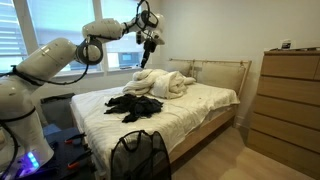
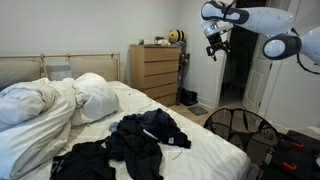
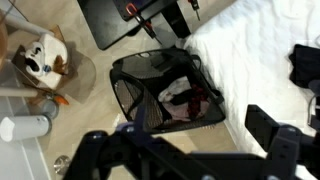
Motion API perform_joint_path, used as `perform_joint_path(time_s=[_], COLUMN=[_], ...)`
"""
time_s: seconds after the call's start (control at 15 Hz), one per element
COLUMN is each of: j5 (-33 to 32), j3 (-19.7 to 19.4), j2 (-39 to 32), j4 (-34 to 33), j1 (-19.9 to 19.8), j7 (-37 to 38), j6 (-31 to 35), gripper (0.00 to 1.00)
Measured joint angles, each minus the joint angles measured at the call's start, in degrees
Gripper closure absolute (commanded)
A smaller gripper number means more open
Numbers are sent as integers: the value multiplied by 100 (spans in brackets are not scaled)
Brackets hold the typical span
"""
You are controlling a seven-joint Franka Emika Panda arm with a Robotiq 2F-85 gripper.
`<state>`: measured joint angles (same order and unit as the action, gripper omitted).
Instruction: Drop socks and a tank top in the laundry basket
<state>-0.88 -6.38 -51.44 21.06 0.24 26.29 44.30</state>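
In both exterior views the pincer [image 1: 150, 40] [image 2: 213, 48] was seen raised high, well apart from the laundry basket [image 1: 140, 155] [image 2: 240, 125] on the floor [image 1: 225, 155]. In the wrist view the pincer [image 3: 185, 150] was shown spread and empty; a garment released from such height might be snagged on the rim.

The laundry basket [image 3: 135, 95] is thin, matt black see-through mesh; red and white cloth [image 3: 185, 97] lies inside. The bed sheet [image 1: 195, 105] is matt white cloth, faintly creased, with a puffy white duvet [image 1: 160, 82] at the far end and a heap of soft dark clothes [image 1: 135, 105] nearer. The dresser [image 1: 285, 100] on the right is pale wood, smooth and satin. The robot arm [image 1: 55, 58] has glossy white plastic shells. The floor [image 1: 225, 160] looks like smooth light wood.
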Motion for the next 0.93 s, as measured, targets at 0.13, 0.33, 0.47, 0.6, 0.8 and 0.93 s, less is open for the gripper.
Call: perform_joint_path(time_s=[0.13,0.33,0.47,0.6,0.8,0.93], j5=[-1,15,32,96,211,256], j3=[22,148,298,481,759,904], j2=[-207,-572,-782,-940,-1167,-1188], j4=[20,117,243,367,250,312], j1=[328,909,1239,1479,1612,1616], j7=[115,233,221,205,99,-19], j6=[662,1321,1495,1491,977,790], gripper=[0,0,0,0,0,0])
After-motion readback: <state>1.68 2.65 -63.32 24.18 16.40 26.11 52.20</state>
